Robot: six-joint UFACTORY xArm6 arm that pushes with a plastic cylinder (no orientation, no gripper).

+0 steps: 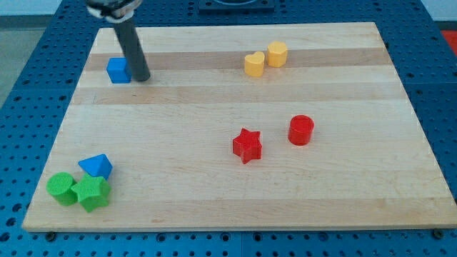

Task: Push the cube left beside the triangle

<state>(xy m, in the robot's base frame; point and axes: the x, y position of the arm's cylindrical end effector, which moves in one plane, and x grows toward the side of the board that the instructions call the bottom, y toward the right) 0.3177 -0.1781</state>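
The blue cube [118, 70] sits near the view's top left of the wooden board [235, 185]. My tip [141, 77] rests on the board right against the cube's right side. The blue triangle [96, 166] lies at the view's bottom left, far below the cube.
A green cylinder [61, 188] and a green star [91, 193] sit just below the triangle. A red star [247, 145] and a red cylinder [301, 130] are at the middle right. A yellow heart [253, 64] and a yellow hexagon [277, 53] are at the top.
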